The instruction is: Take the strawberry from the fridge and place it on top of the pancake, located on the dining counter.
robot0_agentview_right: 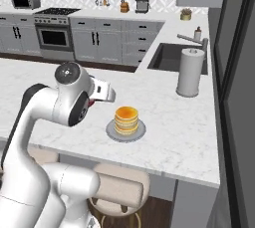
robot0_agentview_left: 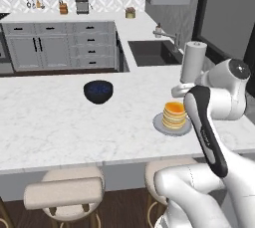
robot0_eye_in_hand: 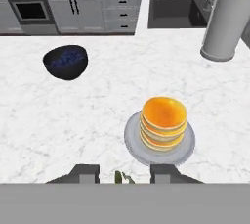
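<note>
Fingers [robot0_eye_in_hand: 87,171] part-closed on the strawberry [robot0_eye_in_hand: 122,176]; just its green top shows between them. Pancake [robot0_eye_in_hand: 163,122] on its plate [robot0_eye_in_hand: 134,142] lies just ahead of the fingertips, slightly right, on the dining counter [robot0_eye_in_hand: 58,120]. Judged: advance, then release.

1. You're looking at a home kitchen: grey cabinets [robot0_agentview_left: 55,45] along the far wall, a stove [robot0_agentview_right: 54,29] at far left.
2. A sink [robot0_agentview_left: 152,53] sits right, a coffee maker [robot0_agentview_right: 142,1] far back.
3. Stools [robot0_agentview_left: 67,192] stand near you, under the marble counter [robot0_agentview_left: 45,122].
</note>
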